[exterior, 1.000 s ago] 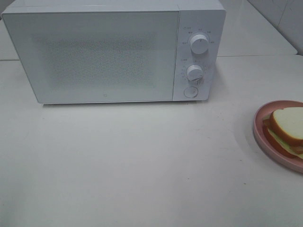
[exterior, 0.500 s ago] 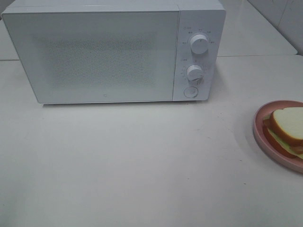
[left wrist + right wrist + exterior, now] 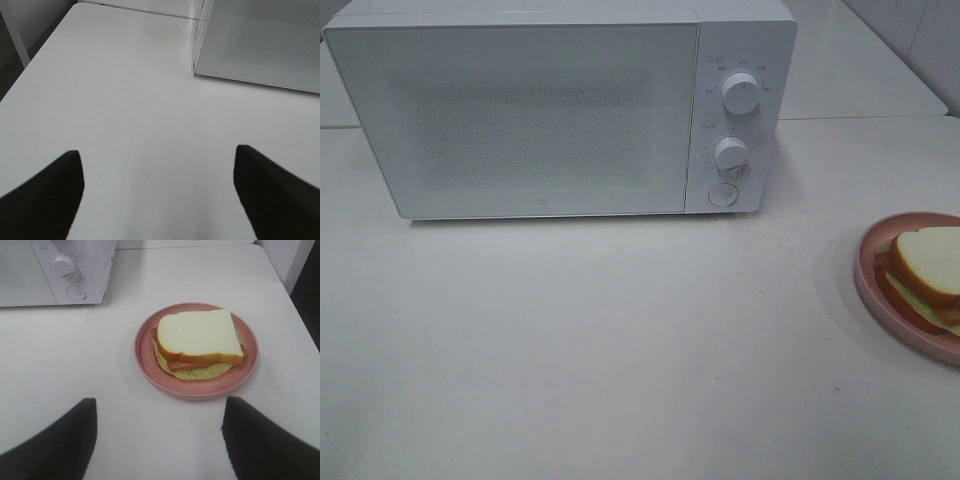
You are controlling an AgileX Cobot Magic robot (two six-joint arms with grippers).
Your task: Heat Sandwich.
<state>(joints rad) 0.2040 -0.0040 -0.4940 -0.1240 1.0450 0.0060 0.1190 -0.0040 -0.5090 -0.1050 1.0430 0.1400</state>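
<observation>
So both grippers are hanging back at the near side of the white table (image 3: 620, 350), neither one touching anything. The left gripper (image 3: 159, 192) has its two dark fingers (image 3: 47, 197) spread wide apart with only bare tabletop between them, so it's released and holding nothing. Same deal with the right gripper (image 3: 159, 437), fingers (image 3: 270, 442) parted wide and empty, sitting over the table just short of the plate.

The sandwich (image 3: 197, 342) sits on a round pink plate (image 3: 150, 362) at the right side of the table, partly cut off by the edge of the overhead view. White bread on top with an orange-brown crust, pale yellow-green filling poking out underneath. It's smaller than the plate and lies pretty much flat on it.

Further back, on the far left and middle of the table, is the white microwave (image 3: 520, 120). Door is closed. Its control panel is on the right side with an upper knob (image 3: 741, 92), a lower knob (image 3: 731, 154), and a round button (image 3: 722, 194) below those. The plate is well apart from the microwave, off to its right and nearer.
</observation>
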